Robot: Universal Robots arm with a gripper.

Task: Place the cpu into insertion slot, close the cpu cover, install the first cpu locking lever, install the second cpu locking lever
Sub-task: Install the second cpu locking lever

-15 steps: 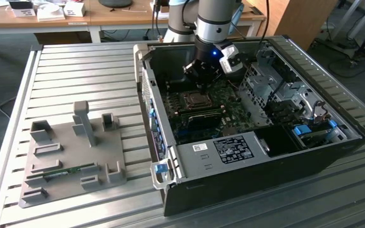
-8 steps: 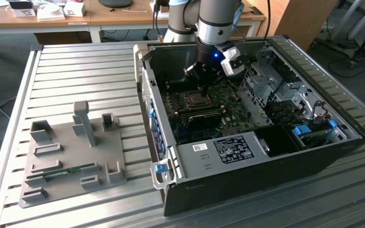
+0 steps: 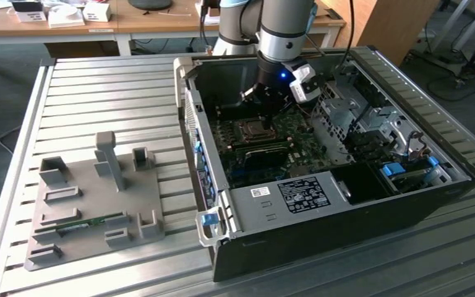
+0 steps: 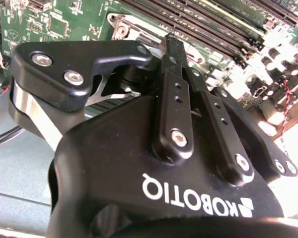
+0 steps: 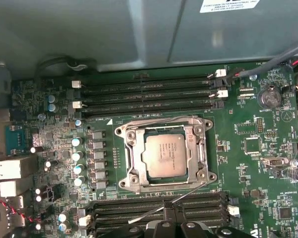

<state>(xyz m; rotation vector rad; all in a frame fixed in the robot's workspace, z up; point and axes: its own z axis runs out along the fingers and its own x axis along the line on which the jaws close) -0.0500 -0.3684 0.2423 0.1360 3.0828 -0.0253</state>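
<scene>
In the exterior view the gripper (image 3: 268,111) hangs inside the open computer case (image 3: 435,179), just above the insertion slot (image 3: 252,130) on the motherboard (image 3: 258,162). In the first wrist view the cpu (image 5: 164,155) lies seated in the slot under the closed cpu cover (image 5: 165,154), with a thin locking lever (image 5: 159,208) sprung loose beside the memory slots (image 5: 149,94); a slipped push could scrape them. The second wrist view alone shows the fingers (image 4: 175,106) pressed together, gripping nothing
</scene>
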